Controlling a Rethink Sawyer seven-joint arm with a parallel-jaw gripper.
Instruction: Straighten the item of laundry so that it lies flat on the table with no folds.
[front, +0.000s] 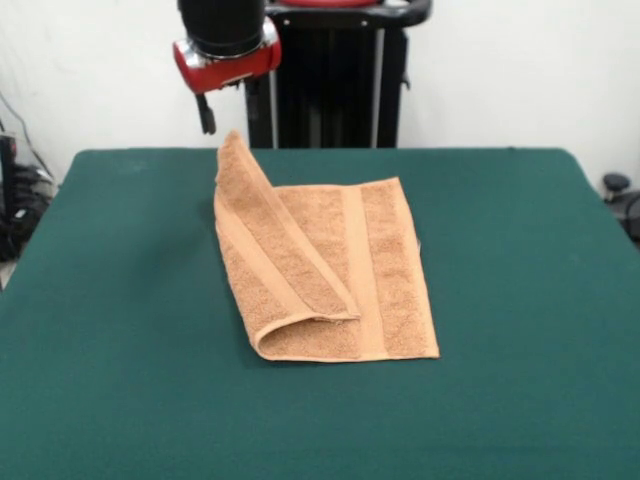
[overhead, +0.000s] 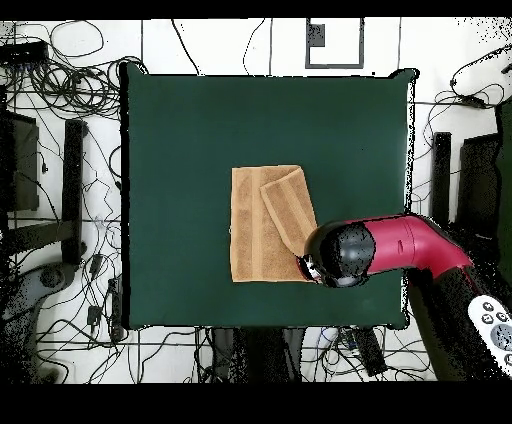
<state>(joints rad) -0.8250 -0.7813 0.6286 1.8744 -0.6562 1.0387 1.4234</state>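
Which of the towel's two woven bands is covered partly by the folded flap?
The band nearer the fold on the towel is partly covered; the other, beside the open edge, lies almost fully exposed on the side away from the gripper.

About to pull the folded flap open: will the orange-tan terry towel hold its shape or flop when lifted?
Probably floppy: the orange-tan terry towel curls softly at its folded edge, with one corner raised under the gripper. It looks thin, so likely light. On the dark green felt-like table, its pile may grip, so pushing may bunch it.
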